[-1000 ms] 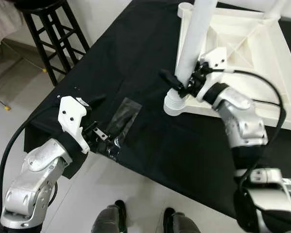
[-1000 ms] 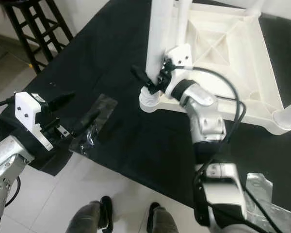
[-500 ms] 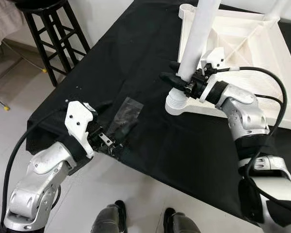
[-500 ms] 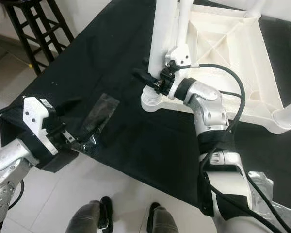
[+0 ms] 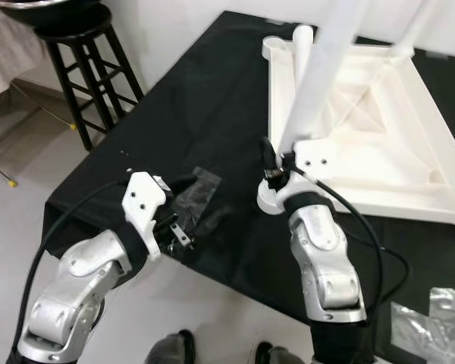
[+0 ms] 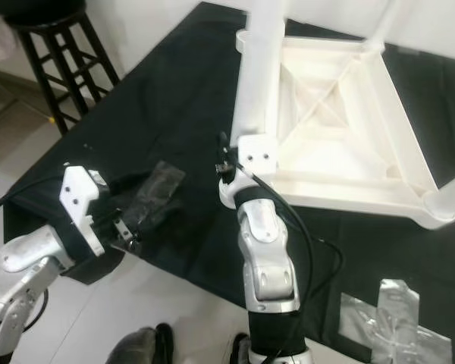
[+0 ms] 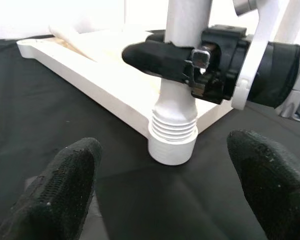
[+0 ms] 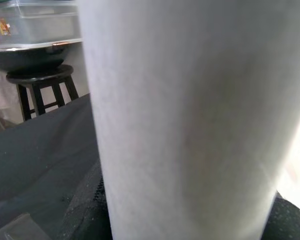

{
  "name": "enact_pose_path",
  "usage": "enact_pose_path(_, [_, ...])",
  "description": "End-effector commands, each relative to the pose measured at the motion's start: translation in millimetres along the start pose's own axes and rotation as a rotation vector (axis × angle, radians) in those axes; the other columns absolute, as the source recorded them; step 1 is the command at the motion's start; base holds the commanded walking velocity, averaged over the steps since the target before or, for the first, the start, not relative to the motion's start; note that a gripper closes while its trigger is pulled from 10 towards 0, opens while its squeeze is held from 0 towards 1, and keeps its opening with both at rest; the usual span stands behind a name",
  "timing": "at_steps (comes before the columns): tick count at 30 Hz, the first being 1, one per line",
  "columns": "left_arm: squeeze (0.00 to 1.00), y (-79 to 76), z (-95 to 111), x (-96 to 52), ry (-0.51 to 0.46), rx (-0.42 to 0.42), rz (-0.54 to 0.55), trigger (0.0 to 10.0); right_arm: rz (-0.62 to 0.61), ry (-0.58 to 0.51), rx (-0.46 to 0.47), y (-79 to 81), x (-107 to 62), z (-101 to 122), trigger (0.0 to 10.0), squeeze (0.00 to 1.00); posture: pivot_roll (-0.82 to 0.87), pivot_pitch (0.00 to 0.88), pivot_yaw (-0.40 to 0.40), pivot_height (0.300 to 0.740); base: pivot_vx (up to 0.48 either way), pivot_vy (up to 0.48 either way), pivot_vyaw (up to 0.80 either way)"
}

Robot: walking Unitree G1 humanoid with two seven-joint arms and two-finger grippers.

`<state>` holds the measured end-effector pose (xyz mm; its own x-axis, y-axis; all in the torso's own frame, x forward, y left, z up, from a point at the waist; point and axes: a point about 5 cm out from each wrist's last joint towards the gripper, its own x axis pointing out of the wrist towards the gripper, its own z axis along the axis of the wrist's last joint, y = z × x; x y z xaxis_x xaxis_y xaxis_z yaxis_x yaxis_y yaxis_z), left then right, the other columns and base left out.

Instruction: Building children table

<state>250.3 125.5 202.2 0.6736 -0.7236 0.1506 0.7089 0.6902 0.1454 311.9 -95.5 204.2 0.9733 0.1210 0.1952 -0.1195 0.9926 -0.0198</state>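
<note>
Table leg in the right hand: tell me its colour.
White. The table leg shows best in the left wrist view, with the right hand clamped around it.

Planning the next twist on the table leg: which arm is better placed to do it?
Right. Its pincer is already clamped around the white leg just above the threaded socket. The left pincer sits open, away over the black cloth.

white table leg (image 7: 182, 75) with ribbed base on black cloth (image 7: 50, 100), clamped by the right gripper (image 7: 160, 57); left gripper (image 7: 165, 190) fingertips (image 7: 65, 185) spread wide, lower frame.
</note>
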Motion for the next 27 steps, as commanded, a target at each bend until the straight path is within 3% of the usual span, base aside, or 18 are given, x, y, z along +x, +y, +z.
enact_pose_path(1, [0.0,-6.2,-8,1.1,0.014,-0.011,-0.01,10.0,-0.074,0.216,0.021,-8.0,1.9,-44,10.0,0.0,0.12,0.24,0.003,0.74,0.0,0.0,0.0])
enact_pose_path(4, [0.0,-8.8,-9,1.2,0.012,-0.019,-0.011,10.0,-0.074,0.198,0.027,-11.3,4.3,-39,10.0,0.0,0.11,0.239,0.001,0.74,0.0,0.0,0.0])
enact_pose_path(5, [0.0,-11.0,-10,1.0,0.014,-0.022,-0.013,10.0,0.007,0.165,0.051,-13.4,9.9,-31,10.0,1.0,0.11,0.241,0.0,0.74,0.0,0.0,0.0])
enact_pose_path(9, [0.0,-11.7,-12,1.0,0.017,-0.024,-0.018,10.0,0.066,0.102,0.076,-15.2,13.1,-13,10.0,1.0,0.11,0.239,0.001,0.74,0.0,0.0,0.0])
enact_pose_path(10, [0.0,-11.5,-12,1.2,0.016,-0.024,-0.018,10.0,0.165,0.078,0.08,-11.3,15.7,-6,10.0,1.0,0.11,0.238,0.002,0.74,0.0,0.0,0.0])
enact_pose_path(11, [0.0,-11.1,-12,1.5,0.015,-0.022,-0.018,10.0,0.327,0.043,0.053,-6.8,17.2,2,10.0,0.27,0.11,0.237,0.003,0.74,0.0,0.0,0.0])
enact_pose_path(12, [0.0,-10.8,-12,1.8,0.013,-0.021,-0.018,10.0,0.482,0.021,0.003,-7.2,17.3,9,10.0,0.0,0.11,0.236,0.004,0.74,0.0,0.0,0.0])
enact_pose_path(14, [0.0,-11.4,-12,2.8,0.004,-0.019,-0.022,10.0,0.656,-0.013,-0.048,-22.2,22.0,25,10.0,0.0,0.1,0.234,0.0,0.74,0.0,0.0,0.0])
enact_pose_path(15, [0.0,-12.4,-12,3.4,0.0,-0.019,-0.024,10.0,0.678,-0.023,-0.065,-32.4,26.7,31,10.0,0.0,0.1,0.233,-0.002,0.74,0.0,0.0,0.0])
enact_pose_path(20, [0.0,-17.1,-13,4.6,-0.003,-0.019,-0.039,10.0,0.729,-0.009,-0.095,-54.0,38.7,39,10.0,0.0,0.11,0.23,-0.005,0.74,0.0,0.0,0.0])
enact_pose_path(27, [0.0,-24.7,-12,4.2,0.0,-0.012,-0.112,10.0,0.899,0.065,-0.116,-62.5,41.5,36,10.0,0.0,0.11,0.225,-0.008,0.74,0.0,0.0,0.0])
